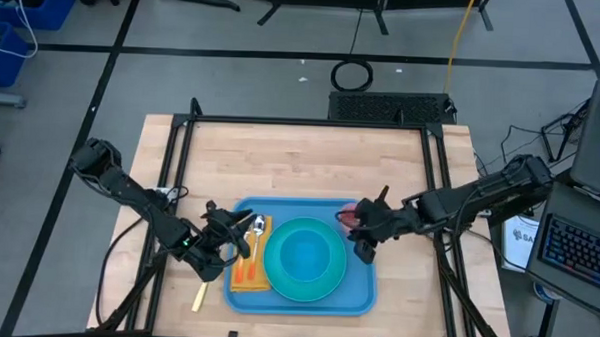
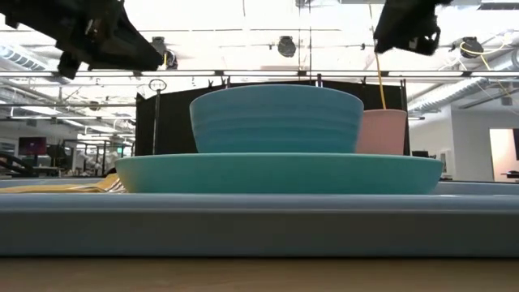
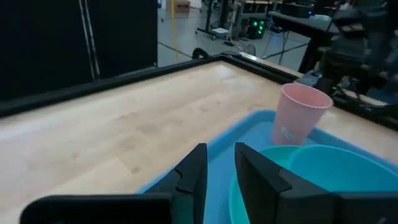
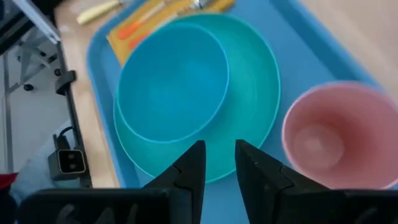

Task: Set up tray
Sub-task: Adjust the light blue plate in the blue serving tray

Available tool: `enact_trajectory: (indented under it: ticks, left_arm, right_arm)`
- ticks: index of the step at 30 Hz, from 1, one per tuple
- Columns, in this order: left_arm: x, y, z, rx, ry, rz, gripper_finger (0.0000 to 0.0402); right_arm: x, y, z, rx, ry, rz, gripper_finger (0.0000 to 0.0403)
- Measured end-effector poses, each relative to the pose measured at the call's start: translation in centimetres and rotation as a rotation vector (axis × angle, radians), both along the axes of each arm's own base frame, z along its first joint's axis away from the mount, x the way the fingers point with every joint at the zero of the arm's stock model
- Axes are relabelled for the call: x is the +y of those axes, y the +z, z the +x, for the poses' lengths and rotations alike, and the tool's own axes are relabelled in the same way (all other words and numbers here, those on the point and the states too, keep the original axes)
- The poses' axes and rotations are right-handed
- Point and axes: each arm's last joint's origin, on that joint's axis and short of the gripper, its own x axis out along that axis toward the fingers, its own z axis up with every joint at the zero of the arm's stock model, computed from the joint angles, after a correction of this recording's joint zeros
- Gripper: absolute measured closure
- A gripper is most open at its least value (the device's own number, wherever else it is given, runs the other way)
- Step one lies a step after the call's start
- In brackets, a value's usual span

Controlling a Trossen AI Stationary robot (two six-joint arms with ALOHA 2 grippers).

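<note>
Blue tray [image 1: 238, 294] already carries plate [image 1: 328, 280], bowl [image 1: 302, 255], cup [image 1: 347, 216], napkin [image 1: 249, 275]; a knife [image 1: 199, 296] lies beside it. Left gripper [image 1: 240, 226] and right gripper [image 1: 352, 226], each slightly parted and empty, hover.

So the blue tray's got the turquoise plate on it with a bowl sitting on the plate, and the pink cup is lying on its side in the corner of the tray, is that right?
Not quite. The pink cup stands upright, mouth up, rather than lying on its side; the left wrist view shows this, and the right wrist view looks down into its open top. The rest holds: the bowl sits on the turquoise plate, on the blue tray, with the cup at a tray corner.
</note>
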Motion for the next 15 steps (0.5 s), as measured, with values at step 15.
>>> enact_trajectory:
  ticks: [15]
  left_arm:
    - [1.5, 0.0, 0.9, 0.138, 0.013, 0.166, 0.0316]
  right_arm:
    - [2.8, -5.6, 2.4, 0.319, -0.174, 0.255, 0.0326]
